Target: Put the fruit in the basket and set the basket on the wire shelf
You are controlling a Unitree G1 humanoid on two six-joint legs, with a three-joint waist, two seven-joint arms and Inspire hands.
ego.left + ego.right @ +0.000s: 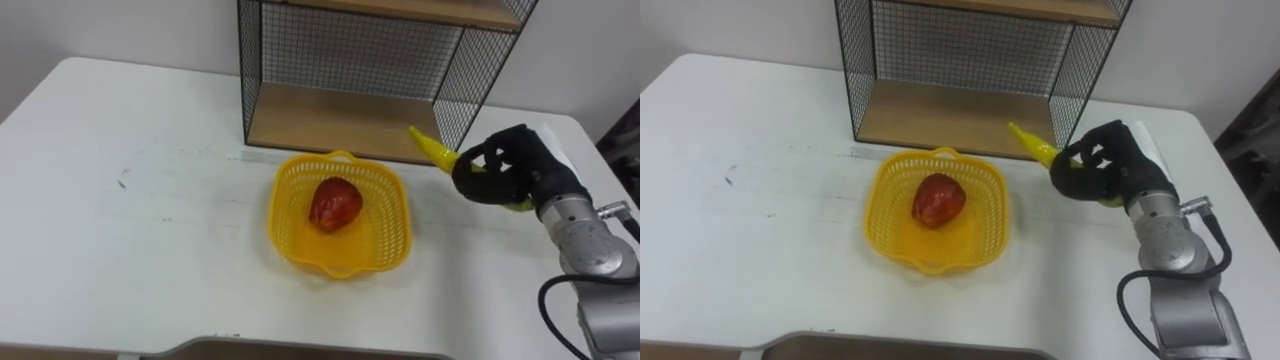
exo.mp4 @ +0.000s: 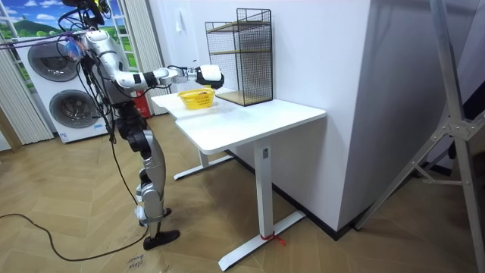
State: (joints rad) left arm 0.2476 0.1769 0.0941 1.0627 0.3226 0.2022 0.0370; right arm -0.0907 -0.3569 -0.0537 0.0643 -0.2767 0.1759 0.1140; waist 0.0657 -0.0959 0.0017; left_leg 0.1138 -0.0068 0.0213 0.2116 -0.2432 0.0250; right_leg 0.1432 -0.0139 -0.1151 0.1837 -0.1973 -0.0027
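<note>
Here, you have the white worktop [image 1: 120, 200] running across most of the left eye view, and in the room view the robot stands upright at its end on the room view's left, with one arm reaching out over it. The wire shelf [image 1: 350, 50] stands at the top centre of the frame, its black mesh sides rising from a wooden bottom board at the back of the worktop. Just in front of it, in the middle of the frame, sits the yellow plastic basket [image 1: 390, 235], flat on the worktop and apart from the shelf. Your right hand [image 1: 505, 165] is at centre right, to the right of the basket and clear of it, its dark fingers curled round a banana [image 1: 432, 148]. The banana's free tip points to the upper left, toward the shelf's lower right corner; you cannot tell whether it touches the wire. A red fruit [image 1: 334, 204] lies inside the basket, near its middle.
</note>
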